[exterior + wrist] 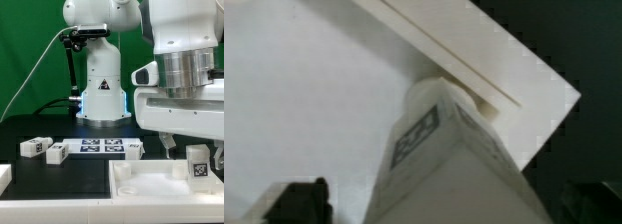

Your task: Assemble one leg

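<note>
One leg, a small white block with a black-and-white tag, stands at the near right corner of the large white square piece. My gripper hangs right over it, jaws apart, one finger on each side. In the wrist view the leg fills the middle with its tag facing sideways, and its far end meets the square piece near the corner. The dark left finger stands off the leg with a visible gap. Three more legs lie on the black table: two at the exterior view's left, one further right.
The marker board lies flat between the loose legs. The arm's white base stands behind it, with a cable running off to the left. Another white part shows at the near left edge.
</note>
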You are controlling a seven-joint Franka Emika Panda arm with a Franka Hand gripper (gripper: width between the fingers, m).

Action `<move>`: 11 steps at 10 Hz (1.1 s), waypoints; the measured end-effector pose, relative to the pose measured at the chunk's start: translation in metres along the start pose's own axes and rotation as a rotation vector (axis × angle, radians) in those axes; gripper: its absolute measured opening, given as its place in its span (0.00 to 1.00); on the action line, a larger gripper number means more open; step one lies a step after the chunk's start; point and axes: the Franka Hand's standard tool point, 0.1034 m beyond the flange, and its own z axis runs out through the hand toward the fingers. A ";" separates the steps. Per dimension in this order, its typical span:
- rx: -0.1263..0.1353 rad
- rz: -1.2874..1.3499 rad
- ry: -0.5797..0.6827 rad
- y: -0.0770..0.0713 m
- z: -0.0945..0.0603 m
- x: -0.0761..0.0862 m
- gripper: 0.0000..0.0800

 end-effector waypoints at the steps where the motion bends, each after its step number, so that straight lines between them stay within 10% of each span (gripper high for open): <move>1: -0.015 -0.072 0.014 -0.002 -0.001 -0.002 0.81; 10: -0.037 -0.696 0.053 -0.003 0.001 0.000 0.80; 11: -0.037 -0.696 0.053 -0.002 0.001 0.000 0.58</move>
